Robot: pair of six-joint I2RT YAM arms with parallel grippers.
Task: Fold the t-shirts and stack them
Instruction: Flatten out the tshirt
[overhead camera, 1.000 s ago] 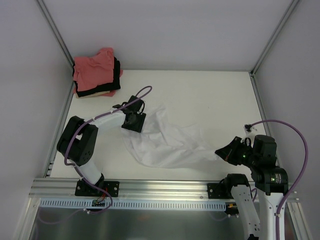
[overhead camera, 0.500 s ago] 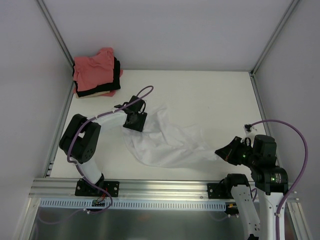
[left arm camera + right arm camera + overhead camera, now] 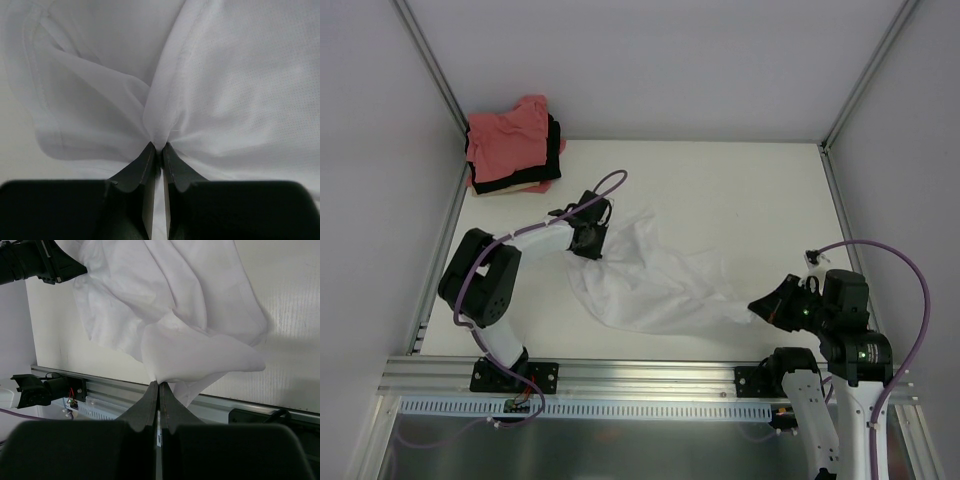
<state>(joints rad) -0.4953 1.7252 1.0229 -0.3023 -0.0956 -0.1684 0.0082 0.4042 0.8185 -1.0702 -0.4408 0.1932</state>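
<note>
From above: a white t-shirt (image 3: 655, 285) sprawls crumpled across the middle of the bench (image 3: 750, 190), strung between two arms. The left pincer (image 3: 592, 240) grips its 10 o'clock edge; the right pincer (image 3: 757, 306) grips its 4 o'clock corner. A folded stack of tees (image 3: 510, 150), salmon-pink on top with black and cream below, sits at the bench's 10 o'clock corner.

Left wrist: the jaws are pinched nearly together on a gathered fold of the white cloth, which fans out toward 12 o'clock.

Right wrist: the jaws are fully closed on a bunched corner, lifted off the bench; the shirt trails away toward 11 o'clock.
</note>
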